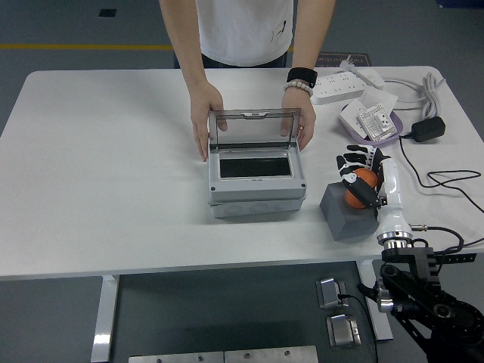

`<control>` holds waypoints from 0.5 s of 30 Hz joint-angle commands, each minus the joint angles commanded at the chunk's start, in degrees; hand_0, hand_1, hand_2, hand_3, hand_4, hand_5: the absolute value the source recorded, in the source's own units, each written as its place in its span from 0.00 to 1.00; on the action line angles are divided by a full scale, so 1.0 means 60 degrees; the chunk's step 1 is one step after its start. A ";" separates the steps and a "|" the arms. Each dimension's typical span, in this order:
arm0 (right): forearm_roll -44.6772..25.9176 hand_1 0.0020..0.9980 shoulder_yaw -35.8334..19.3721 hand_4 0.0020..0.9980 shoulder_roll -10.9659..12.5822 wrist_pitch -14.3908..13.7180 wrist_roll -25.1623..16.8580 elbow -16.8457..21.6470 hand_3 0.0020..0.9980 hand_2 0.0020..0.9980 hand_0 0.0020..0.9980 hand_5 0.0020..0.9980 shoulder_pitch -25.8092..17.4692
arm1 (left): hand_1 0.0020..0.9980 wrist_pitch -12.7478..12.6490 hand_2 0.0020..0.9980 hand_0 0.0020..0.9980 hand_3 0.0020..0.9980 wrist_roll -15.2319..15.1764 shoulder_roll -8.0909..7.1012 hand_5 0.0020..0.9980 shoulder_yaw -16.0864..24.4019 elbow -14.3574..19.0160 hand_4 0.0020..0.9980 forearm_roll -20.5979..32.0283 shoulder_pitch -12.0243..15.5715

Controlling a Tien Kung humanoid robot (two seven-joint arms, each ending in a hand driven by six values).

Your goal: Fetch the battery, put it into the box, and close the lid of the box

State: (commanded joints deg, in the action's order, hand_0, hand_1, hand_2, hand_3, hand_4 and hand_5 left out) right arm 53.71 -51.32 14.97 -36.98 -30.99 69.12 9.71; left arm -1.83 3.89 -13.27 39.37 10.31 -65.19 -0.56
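1 robot hand, your right hand [361, 175], sits over the grey battery [349, 211] at the right of the tabletop [106, 189], fingers curled around an orange ball on its top. The grey box [255, 178] stands at the centre, well left of the battery, lid [252, 129] upright. A person's 2 hands [203, 121] hold the box's far sides.

I can make out no lettering anywhere — the white card [376, 119] on the purple tray [349, 121] carries dark print too small for me to read. The small mark on the person's white shirt [278, 30] is a scribble to me, and the grey box [257, 181] shows no label.
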 joint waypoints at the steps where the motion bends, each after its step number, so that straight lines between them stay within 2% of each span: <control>1: -0.0002 0.56 0.0012 0.74 -0.0003 0.0000 0.0006 -0.0015 0.58 0.54 0.53 0.31 0.0000 | 0.59 0.0001 0.52 0.38 0.51 -0.0001 0.0000 0.00 -0.0004 0.0000 0.00 -0.0001 -0.0001; 12: -0.0066 0.57 0.0187 0.75 0.0025 0.0000 0.0104 -0.0204 0.58 0.54 0.53 0.33 0.0001 | 0.59 0.0002 0.52 0.38 0.51 0.0001 0.0002 0.00 0.0035 0.0000 0.00 -0.0067 -0.0010; 15: -0.0081 0.57 0.0228 0.73 0.0029 0.0000 0.0116 -0.0239 0.59 0.54 0.54 0.30 -0.0001 | 0.59 0.0001 0.52 0.38 0.51 0.0001 0.0013 0.00 0.0042 0.0000 0.00 -0.0090 -0.0016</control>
State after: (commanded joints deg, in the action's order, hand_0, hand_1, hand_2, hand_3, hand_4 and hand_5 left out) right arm 53.23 -49.95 15.15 -36.98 -30.29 67.68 9.70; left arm -1.82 3.89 -13.19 39.63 10.31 -65.73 -0.66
